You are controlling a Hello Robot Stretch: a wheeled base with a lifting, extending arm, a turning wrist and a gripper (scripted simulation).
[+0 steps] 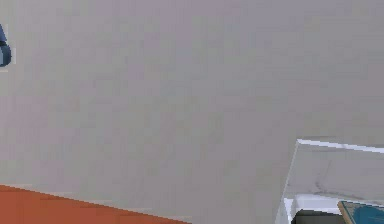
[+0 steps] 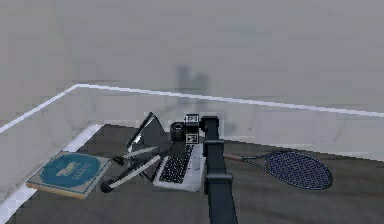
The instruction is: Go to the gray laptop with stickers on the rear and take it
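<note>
Laptop (image 2: pixel 176 167), gray, lid raised: centre of the arm side view, on dark table (image 2: pixel 300 205) between book (image 2: pixel 70 172) and racket (image 2: pixel 292 168). Gripper (image 2: pixel 114 174) at it; whether it holds anything cannot be told. Step: grasp. Next, likely: lift clear.

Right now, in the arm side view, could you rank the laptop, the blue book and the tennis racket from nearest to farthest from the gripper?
1. Gray laptop, right by the gripper.
2. Blue book, well to the left; clearly farther than the laptop.
3. Tennis racket, far right, beyond the arm.
</note>
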